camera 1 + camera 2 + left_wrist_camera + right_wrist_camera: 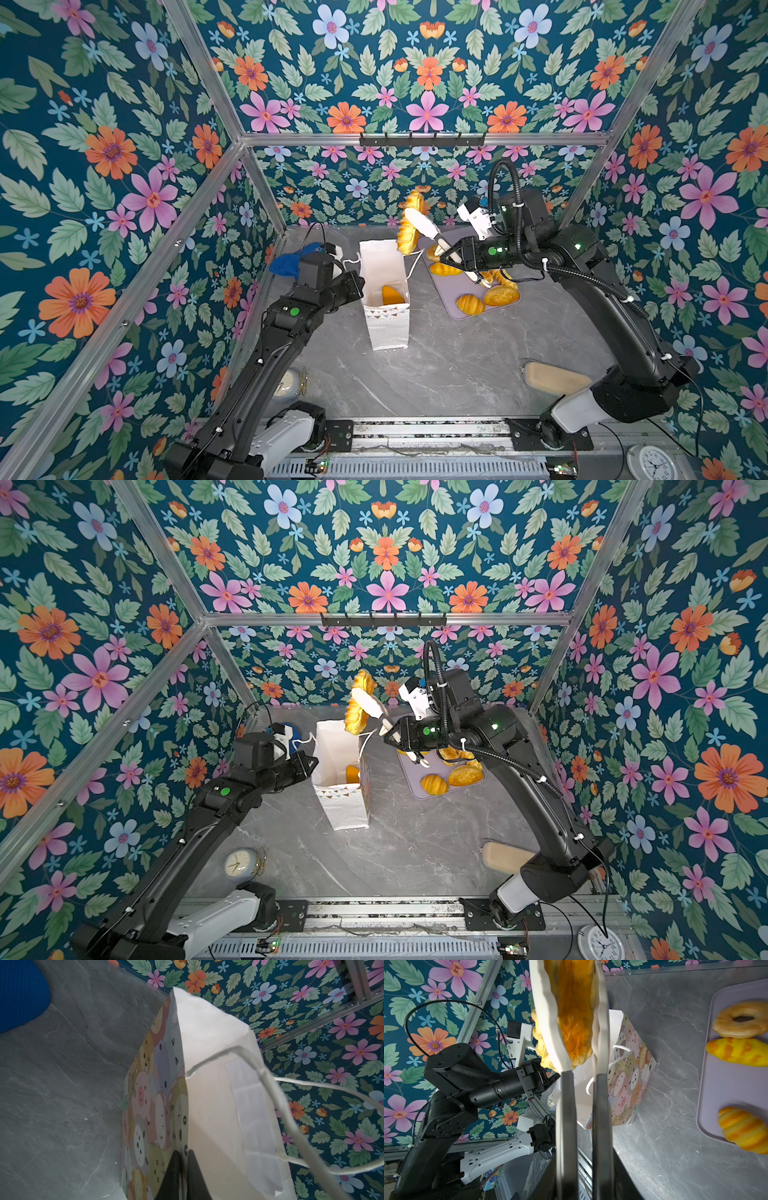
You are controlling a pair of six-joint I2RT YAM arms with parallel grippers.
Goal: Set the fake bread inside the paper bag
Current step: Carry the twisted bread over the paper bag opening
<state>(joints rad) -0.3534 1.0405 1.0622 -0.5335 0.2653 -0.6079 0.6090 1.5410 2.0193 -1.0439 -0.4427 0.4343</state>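
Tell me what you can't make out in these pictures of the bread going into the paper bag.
- Tall white paper bag: its walls hide the contents in both top views, except one orange bread piece.
- Flat lilac tray: right pincer and white tongs cover several breads in both top views; count unclear.
- Left pincer: cut off by the left wrist view's edge.
- Blue rounded object: partly behind the left arm in both top views.

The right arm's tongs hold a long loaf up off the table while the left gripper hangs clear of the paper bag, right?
Not quite. The left gripper is shut on the wall of the paper bag, as the left wrist view shows. The tongs in the right gripper do hold the long loaf up off the table.
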